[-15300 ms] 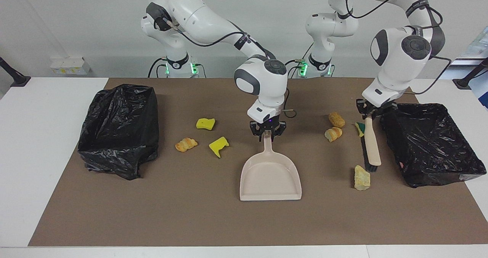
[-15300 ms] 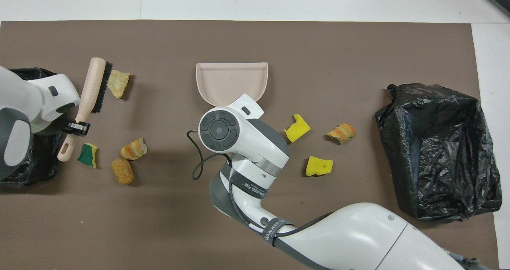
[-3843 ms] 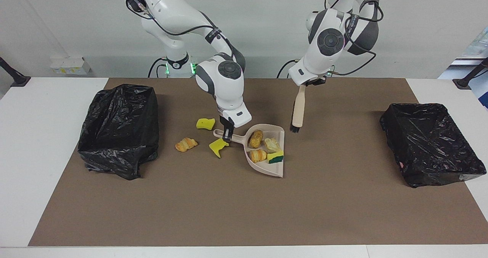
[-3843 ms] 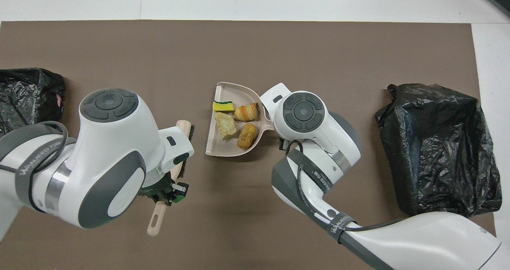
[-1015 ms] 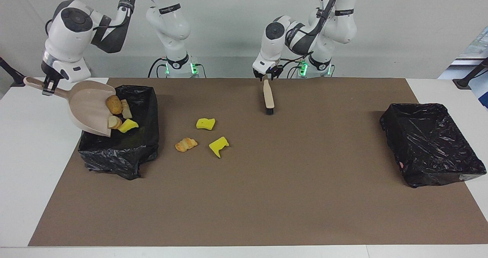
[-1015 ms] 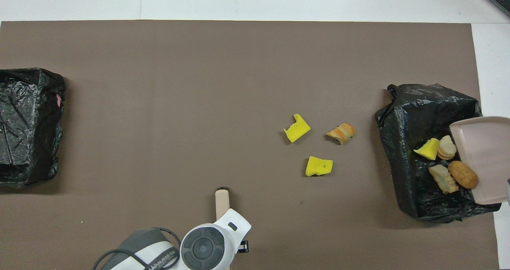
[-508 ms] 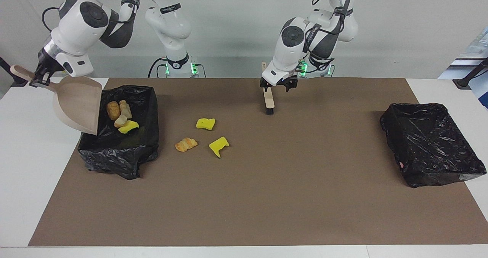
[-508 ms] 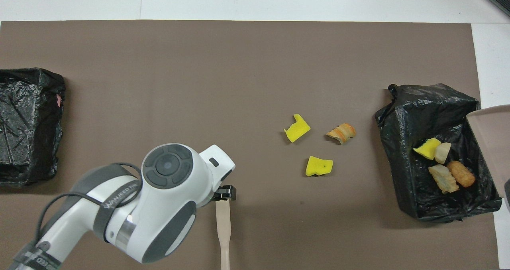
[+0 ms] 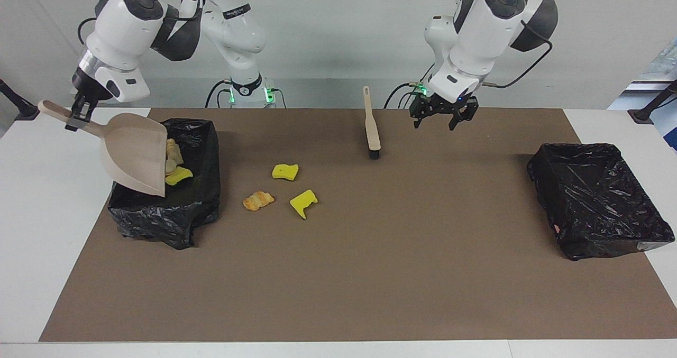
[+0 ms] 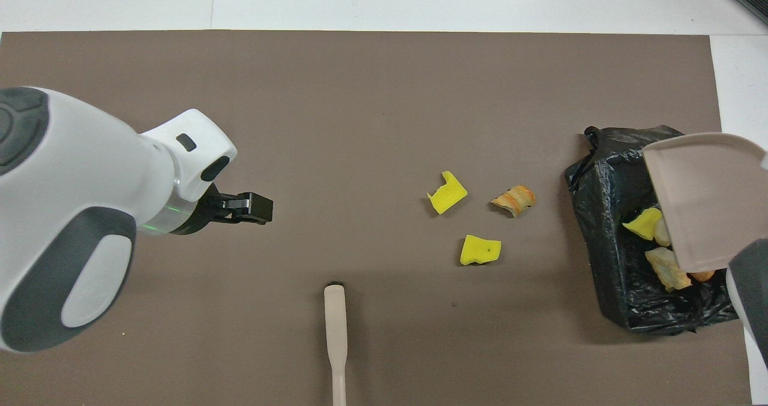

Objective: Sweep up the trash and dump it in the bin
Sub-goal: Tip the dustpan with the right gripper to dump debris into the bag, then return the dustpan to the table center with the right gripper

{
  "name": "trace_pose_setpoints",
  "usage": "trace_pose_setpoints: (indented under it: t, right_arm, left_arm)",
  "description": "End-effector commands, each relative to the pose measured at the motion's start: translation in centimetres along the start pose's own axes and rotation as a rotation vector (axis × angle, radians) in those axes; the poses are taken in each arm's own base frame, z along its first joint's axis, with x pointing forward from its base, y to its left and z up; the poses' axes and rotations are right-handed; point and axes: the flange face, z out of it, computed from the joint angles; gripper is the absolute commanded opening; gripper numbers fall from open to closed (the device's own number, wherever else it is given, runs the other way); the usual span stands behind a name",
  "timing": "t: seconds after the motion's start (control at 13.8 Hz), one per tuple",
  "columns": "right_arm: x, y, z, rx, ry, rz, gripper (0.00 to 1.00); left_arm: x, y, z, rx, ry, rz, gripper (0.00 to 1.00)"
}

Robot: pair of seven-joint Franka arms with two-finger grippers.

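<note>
Desk (image 9: 338,294): brown mat, a black-lined bin at each end. Bin at the right arm's end (image 9: 195,210) holds four scraps; the other bin (image 9: 597,199) looks empty.

Right arm is raised over that bin; right pincer (image 9: 74,116) is clamped on the dustpan (image 9: 135,159) handle, pan tipped mouth-down over the bin with nothing visible left in it. Dump step looks finished.

Left arm hangs above the mat near the robots' edge; left pincer (image 9: 443,116) is spread and empty.

Brush (image 9: 371,125) lies on the mat near the robots' edge, bristles pointing away from them, beside the left pincer, not touching.

Remaining trash sits mid-mat: two yellow sponge pieces (image 9: 285,172), (image 9: 303,202) and a croissant chunk (image 9: 258,200), between brush and full bin.

Next, by my read: pan goes flat beside those three, left pincer moves away toward the empty bin, leaving the brush lying.
</note>
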Motion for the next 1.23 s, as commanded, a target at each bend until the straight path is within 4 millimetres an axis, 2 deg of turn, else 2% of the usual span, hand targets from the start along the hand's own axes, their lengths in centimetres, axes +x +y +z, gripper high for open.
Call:
trace_pose_setpoints:
  t: [0.0, 0.07, 0.15, 0.22, 0.36, 0.51, 0.58, 0.73, 0.8, 0.94, 1.09, 1.16]
  right_arm:
    - [0.8, 1.3, -0.7, 0.019, 0.189, 0.204, 0.0]
    - [1.4, 1.3, -0.6, 0.041, 0.238, 0.313, 0.0]
    - [3.4, 1.8, -1.9, 0.06, 0.286, 0.377, 0.0]
    - [5.0, 2.2, -2.7, 0.082, 0.324, 0.435, 0.0]
    - [6.7, 2.1, -3.8, 0.167, 0.403, 0.675, 0.0]
    - [10.5, 2.7, -5.9, 0.224, 0.418, 0.801, 0.0]
    - [12.3, 3.2, -6.3, 0.258, 0.424, 0.882, 0.0]
    - [15.7, 4.1, -6.1, 0.389, 0.46, 1.107, 0.0]
    - [17.3, 4.5, -6.8, 0.402, 0.464, 1.149, 0.0]
    - [21.6, 5.3, -8.6, 0.437, 0.459, 1.242, 0.0]
    - [27.4, 6.9, -12.9, 0.44, 0.483, 1.346, 0.0]
    - [30.3, 7.4, -13.9, 0.473, 0.486, 1.386, 0.0]
  left_arm:
    - [0.6, -2.8, -3.7, 0.02, -0.013, 0.032, 1.0]
    - [0.8, -4.7, -5.3, 0.024, -0.019, 0.024, 1.0]
    - [0.9, -6.5, -7.2, 0.041, -0.006, 0.04, 1.0]
    - [0.8, -7.2, -8.4, 0.058, -0.001, 0.076, 1.0]
    - [1.0, -8.7, -10.4, 0.077, 0.026, 0.101, 1.0]
    - [2.2, -9.6, -10.8, 0.076, 0.023, 0.123, 1.0]
    - [2.2, -9.8, -11.1, 0.077, 0.024, 0.138, 1.0]
    - [1.4, -9.6, -11.6, 0.081, 0.029, 0.169, 1.0]
    - [1.2, -9.6, -11.5, 0.081, 0.024, 0.17, 1.0]
    - [0.6, -9.7, -11.4, 0.082, 0.001, 0.171, 1.0]
    - [0.6, -10.0, -11.3, 0.083, -0.005, 0.182, 1.0]
    - [0.6, -10.1, -11.5, 0.092, -0.004, 0.187, 1.0]
